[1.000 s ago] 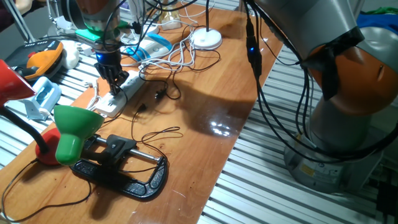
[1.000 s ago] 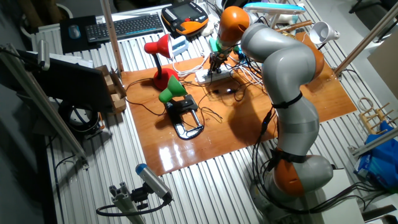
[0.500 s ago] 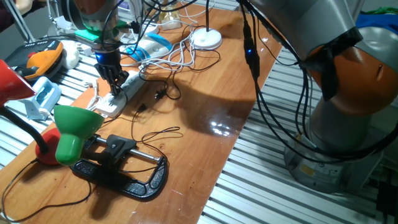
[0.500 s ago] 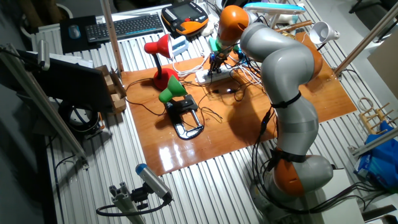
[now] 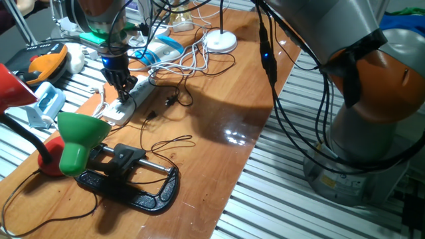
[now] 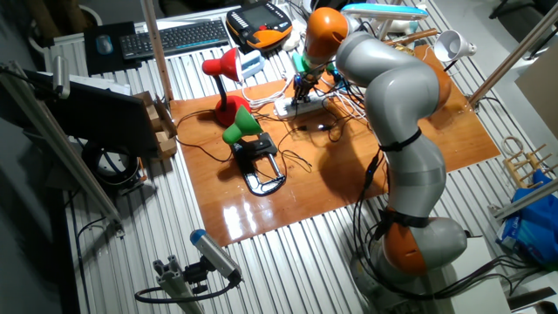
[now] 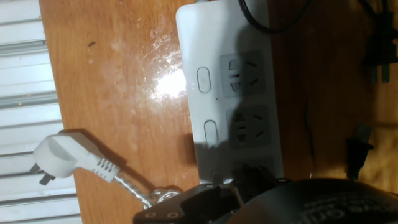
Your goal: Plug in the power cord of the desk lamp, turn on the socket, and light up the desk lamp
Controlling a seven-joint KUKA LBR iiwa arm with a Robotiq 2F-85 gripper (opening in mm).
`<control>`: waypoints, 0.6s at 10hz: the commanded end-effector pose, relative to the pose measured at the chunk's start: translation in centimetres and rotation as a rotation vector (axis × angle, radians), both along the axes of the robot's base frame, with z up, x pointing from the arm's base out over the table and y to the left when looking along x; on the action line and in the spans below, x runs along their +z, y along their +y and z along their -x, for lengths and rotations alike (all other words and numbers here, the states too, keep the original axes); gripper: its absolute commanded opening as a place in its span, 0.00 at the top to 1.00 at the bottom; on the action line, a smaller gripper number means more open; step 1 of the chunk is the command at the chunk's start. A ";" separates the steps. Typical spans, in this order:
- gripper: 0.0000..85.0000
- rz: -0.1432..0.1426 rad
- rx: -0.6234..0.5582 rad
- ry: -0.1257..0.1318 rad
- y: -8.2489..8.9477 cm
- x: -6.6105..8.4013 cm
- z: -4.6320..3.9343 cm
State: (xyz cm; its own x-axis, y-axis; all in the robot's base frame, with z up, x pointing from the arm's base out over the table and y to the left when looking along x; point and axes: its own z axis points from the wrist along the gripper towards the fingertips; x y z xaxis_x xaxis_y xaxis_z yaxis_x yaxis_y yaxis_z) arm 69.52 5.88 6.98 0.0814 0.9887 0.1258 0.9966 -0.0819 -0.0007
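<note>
The socket (image 5: 114, 111) is a long white strip at the table's back left; it also shows in the other fixed view (image 6: 288, 108) and in the hand view (image 7: 205, 37) with two oval switches and dark outlets. My gripper (image 5: 122, 93) (image 6: 301, 94) points straight down onto the strip, fingers together. In the hand view the gripper (image 7: 249, 177) is a dark blur over the third outlet, and what is under it is hidden. A green desk lamp (image 5: 80, 136) (image 6: 240, 126) stands in a black clamp. Two loose black plugs (image 7: 377, 53) (image 7: 358, 155) lie on the wood beside the strip.
A red lamp (image 5: 13, 86) (image 6: 222, 65) stands left of the green one. A black clamp (image 5: 143, 192) lies at the front. A white round lamp base (image 5: 220, 42) and tangled white cables sit at the back. A white plug (image 7: 62, 155) lies by the table edge.
</note>
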 end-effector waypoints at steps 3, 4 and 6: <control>1.00 0.000 0.006 0.018 0.0 -0.1 0.01; 1.00 0.000 0.008 0.019 0.0 -0.2 0.02; 1.00 -0.006 0.014 0.032 0.0 -0.2 0.03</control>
